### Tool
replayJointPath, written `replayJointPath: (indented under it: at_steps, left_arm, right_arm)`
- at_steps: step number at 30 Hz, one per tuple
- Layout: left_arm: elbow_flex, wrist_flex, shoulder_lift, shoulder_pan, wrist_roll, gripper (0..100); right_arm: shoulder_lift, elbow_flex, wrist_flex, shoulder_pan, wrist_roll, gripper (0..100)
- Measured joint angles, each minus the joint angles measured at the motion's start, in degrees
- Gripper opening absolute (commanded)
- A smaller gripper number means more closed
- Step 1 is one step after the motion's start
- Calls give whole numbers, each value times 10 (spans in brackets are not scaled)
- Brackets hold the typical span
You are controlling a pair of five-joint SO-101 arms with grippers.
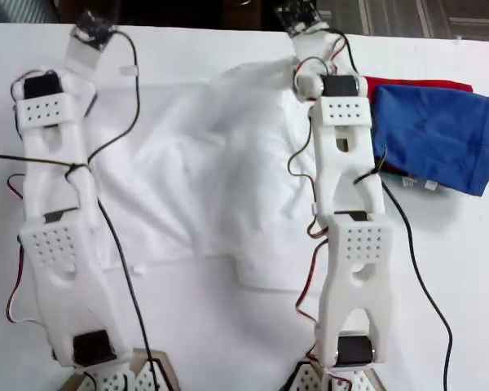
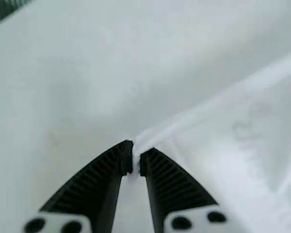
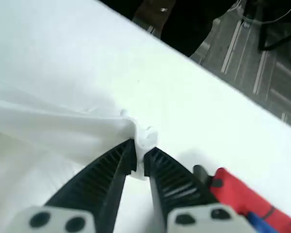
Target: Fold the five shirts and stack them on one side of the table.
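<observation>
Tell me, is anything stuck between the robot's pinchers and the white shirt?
No, nothing visible. The left gripper and the right gripper are each shut on an edge of the white shirt.

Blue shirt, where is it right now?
In the high view the blue shirt lies folded on the right side of the table, on top of a red shirt, just past the right arm from the white shirt.

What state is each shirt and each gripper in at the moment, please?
white shirt: spread out, unfolded.
left gripper: shut on the white shirt's edge.
right gripper: shut on the white shirt's edge.
blue shirt: folded, lying on the red shirt.
red shirt: mostly covered by the blue shirt.
</observation>
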Motion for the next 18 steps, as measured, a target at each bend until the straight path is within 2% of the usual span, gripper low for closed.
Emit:
replayJointPath:
  at_steps: [4, 10, 18]
  left_arm:
    - [0, 54, 40, 11, 0, 27]
    - [-17, 111, 53, 14, 1, 27]
    - [-125, 285, 53, 14, 1, 27]
  right_arm:
    - [30, 0, 18, 1, -7, 18]
    - [39, -3, 54, 1, -76, 18]
    - [5, -42, 234, 1, -85, 18]
